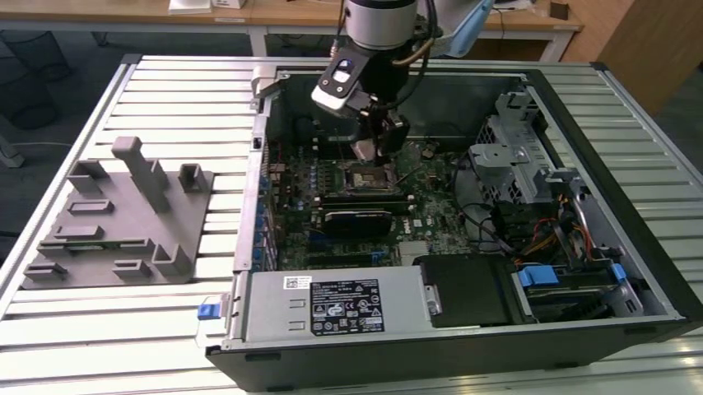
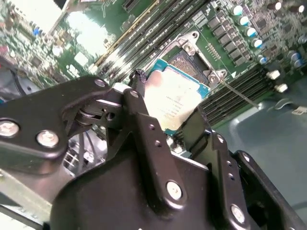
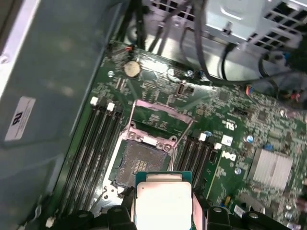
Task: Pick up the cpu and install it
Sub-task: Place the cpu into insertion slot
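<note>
Pale wooden desks point(image 1: 296, 12) stand beyond the slatted metal table point(image 1: 176, 74).

The arm point(image 1: 383, 20) reaches steeply down, its hand point(image 1: 377, 151) apparently pinching the cpu point(image 3: 163, 203) between both fingers point(image 2: 144, 120).

Arm, end section. Wrist segment point(image 1: 381, 20): smooth cylinder, pale silver-grey, matt finish. Camera unit point(image 1: 338, 82): small boxy housing, white-silver with a dark face, fixed to the side just below the wrist segment. Cable point(image 1: 421, 51): thin and dark with a coppery tint, running beside the black body. Hand point(image 1: 371, 152): black throughout, built of flat jointed link bars with rounded ends. Fingers point(image 2: 144, 129): long narrow black bars, each with a row of small round holes (seen close in the second wrist view). Screws point(image 2: 48, 139): bright silver round heads with recessed sockets, one at each pivot of the links.
</note>
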Available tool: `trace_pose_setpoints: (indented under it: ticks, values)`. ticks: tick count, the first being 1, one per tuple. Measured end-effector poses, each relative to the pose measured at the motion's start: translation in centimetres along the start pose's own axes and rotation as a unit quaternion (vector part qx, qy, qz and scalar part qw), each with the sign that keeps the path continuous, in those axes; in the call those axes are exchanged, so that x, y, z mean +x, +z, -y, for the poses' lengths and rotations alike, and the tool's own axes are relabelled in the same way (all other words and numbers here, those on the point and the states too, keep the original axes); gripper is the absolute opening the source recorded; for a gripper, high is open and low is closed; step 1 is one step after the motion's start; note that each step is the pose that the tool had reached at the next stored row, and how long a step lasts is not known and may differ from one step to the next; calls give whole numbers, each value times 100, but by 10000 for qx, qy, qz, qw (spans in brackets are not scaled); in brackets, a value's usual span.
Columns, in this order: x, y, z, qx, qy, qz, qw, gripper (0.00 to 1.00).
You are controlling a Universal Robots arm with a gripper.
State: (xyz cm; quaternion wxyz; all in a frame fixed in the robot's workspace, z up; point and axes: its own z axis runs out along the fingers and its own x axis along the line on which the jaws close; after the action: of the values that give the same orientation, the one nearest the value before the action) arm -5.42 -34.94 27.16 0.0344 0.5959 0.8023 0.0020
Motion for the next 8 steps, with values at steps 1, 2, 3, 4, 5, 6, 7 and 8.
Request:
trace_pose_setpoints:
  ticks: [1,2,3,4,5,6,7,8]
  values:
    - [0,1,0,5,93,4,10000,55]
    - [0,2,0,9,182,8,9998,55]
    - [0,3,0,14,273,12,9996,55]
    - [0,4,0,19,368,16,9993,55]
    - [0,5,1,24,457,20,9990,55]
    - [0,6,1,29,547,24,9985,55]
    - [0,7,0,33,636,28,9980,55]
    - [0,9,1,38,726,32,9973,55]
